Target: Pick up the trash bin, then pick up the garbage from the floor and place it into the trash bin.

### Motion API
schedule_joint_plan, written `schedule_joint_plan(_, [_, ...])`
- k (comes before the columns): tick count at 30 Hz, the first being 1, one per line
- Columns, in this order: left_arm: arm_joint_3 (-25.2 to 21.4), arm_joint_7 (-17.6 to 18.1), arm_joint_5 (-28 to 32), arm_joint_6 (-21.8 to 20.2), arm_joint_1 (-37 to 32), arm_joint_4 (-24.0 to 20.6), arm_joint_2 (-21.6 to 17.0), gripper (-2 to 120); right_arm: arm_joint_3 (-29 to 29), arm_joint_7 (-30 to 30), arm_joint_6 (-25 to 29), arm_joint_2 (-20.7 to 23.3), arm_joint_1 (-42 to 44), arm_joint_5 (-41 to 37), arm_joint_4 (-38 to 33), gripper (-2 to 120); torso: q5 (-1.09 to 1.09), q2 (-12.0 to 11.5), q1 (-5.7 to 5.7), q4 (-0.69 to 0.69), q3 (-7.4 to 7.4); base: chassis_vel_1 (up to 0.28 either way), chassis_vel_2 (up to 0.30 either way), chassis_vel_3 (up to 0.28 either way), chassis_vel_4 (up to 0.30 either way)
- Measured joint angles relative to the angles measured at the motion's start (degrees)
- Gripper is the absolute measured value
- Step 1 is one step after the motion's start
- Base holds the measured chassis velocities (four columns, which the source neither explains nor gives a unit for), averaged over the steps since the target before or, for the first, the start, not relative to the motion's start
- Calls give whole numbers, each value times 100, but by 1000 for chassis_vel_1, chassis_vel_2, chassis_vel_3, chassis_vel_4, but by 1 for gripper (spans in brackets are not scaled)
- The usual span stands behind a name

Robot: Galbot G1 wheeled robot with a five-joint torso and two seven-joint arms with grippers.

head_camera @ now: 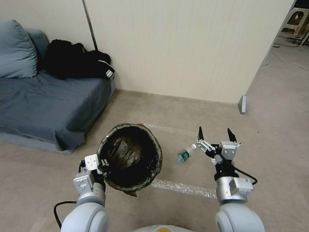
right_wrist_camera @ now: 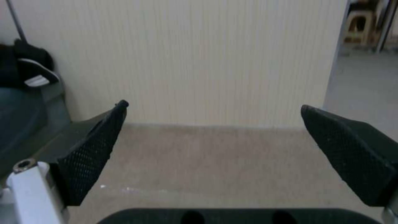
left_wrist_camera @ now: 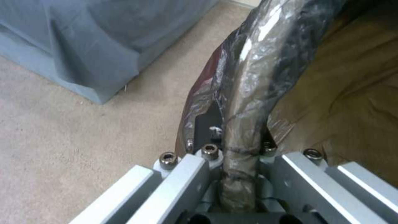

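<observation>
Plastic bin [head_camera: 154, 154] held at rim by left gripper [head_camera: 103, 163]. Right gripper [head_camera: 216, 134] wide open near bottle [head_camera: 185, 154]. Next: reach down left, grab bottle.

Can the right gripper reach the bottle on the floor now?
Probably yes: the right gripper is open, the bottle lies just left of it on bare carpet, and nothing stands between them.

No readable text; green label on bottle [head_camera: 185, 154] too small to read
</observation>
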State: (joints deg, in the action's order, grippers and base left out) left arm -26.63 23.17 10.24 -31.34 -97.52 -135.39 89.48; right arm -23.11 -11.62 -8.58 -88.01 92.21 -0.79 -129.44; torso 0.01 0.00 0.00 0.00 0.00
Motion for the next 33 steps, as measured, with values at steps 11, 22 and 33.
schedule_joint_plan(11, [80, -23, -117, 45, 5, 32, 63, 0, 9, -225, -715, 112, -342, -482, 110, 100, -1, 0, 0, -1, 0, 0, 0, 0, 0])
schedule_joint_plan(22, [160, -64, -255, 99, 5, 54, 106, 0, 398, -496, -1374, 249, -1198, -1408, 1292, 100, 0, 0, 0, 1, 0, 0, 0, 0, 0])
schedule_joint_plan(33, [170, -72, -309, 125, -40, 28, 127, 0, 916, -843, -2195, 427, -2327, -2621, 2871, 100, -1, 0, 0, 0, 0, 0, 0, 0, 0])
